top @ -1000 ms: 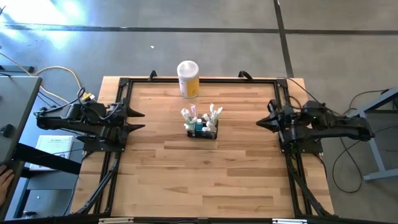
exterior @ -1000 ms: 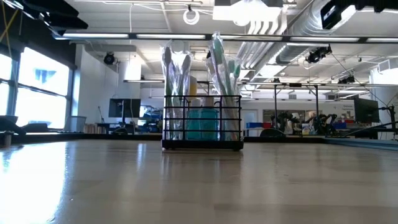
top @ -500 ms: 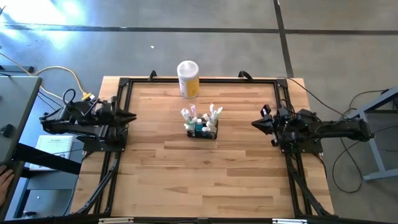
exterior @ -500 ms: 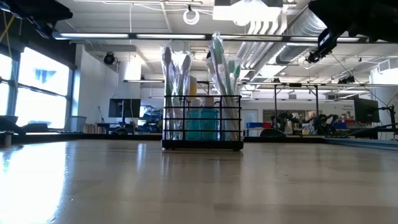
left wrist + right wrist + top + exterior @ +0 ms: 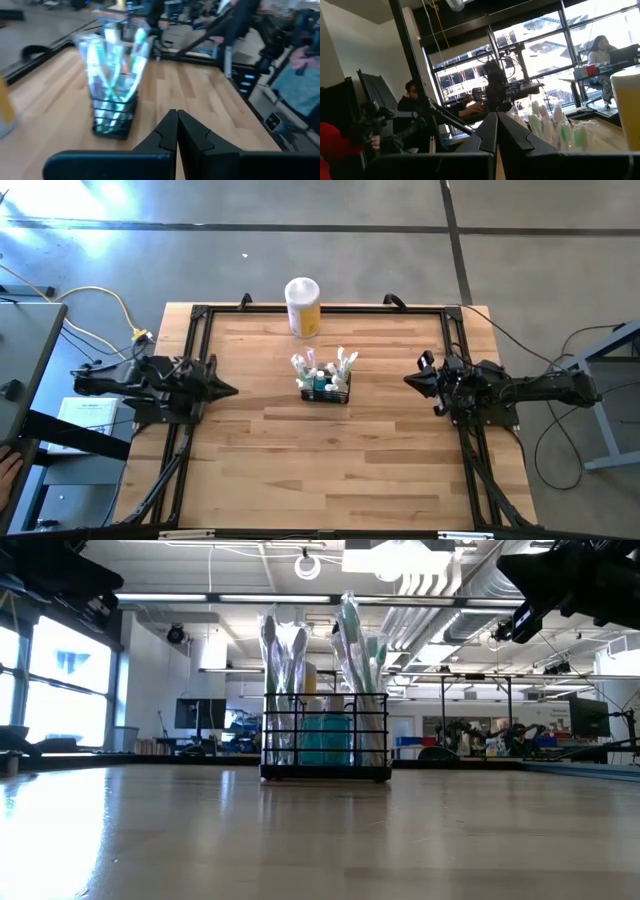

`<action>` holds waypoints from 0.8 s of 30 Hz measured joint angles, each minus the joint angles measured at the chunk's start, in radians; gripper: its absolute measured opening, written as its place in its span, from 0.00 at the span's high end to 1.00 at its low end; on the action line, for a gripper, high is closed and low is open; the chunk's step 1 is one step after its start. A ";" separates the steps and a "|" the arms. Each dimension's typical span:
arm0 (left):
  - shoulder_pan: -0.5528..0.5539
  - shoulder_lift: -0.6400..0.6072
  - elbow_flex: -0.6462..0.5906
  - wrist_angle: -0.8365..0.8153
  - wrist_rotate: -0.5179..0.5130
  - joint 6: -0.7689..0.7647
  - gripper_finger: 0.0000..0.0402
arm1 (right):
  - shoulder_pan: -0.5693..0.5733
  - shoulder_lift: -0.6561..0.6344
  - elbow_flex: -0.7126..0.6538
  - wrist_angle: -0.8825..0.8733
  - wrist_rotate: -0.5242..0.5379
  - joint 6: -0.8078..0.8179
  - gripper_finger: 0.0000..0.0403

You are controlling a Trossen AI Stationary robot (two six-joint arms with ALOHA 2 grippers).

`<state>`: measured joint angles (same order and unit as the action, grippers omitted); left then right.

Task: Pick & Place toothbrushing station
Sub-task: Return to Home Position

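Note:
The toothbrushing station [image 5: 325, 380], a small black wire basket with toothbrushes and a teal bottle standing in it, rests by its base on the wooden table at the middle, a little toward the far edge; the low view [image 5: 325, 735] and the left wrist view [image 5: 114, 85] show it too. My left gripper [image 5: 232, 390] is shut at the table's left side, pointing at the station and well apart from it. My right gripper [image 5: 408, 379] is shut at the right side, also pointing at the station and apart from it. Neither holds anything.
A tall yellow-and-white canister [image 5: 303, 307] stands at the table's far edge, behind the station. A black frame [image 5: 200, 320] runs around the tabletop. Bare wood lies between each gripper and the station and across the near half. People sit in the room beyond [image 5: 412, 100].
My left gripper has shut its fingers, come down and reached a little toward the station. My right gripper has come down and tipped its fingers upward, staying shut. The station has not moved.

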<state>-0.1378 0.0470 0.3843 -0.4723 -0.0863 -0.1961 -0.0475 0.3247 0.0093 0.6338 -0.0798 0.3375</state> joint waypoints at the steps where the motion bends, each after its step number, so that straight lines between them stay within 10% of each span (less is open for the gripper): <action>1: 0.000 0.000 -0.029 0.039 0.020 0.009 1.00 | 0.000 0.002 0.000 0.000 0.000 -0.001 0.99; 24: 0.000 0.002 -0.369 0.496 0.175 0.071 1.00 | 0.000 0.021 -0.002 -0.097 -0.053 0.000 0.99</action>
<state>-0.1375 0.0494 0.0151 0.0237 0.0889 -0.1249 -0.0475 0.3454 0.0078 0.5365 -0.1330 0.3370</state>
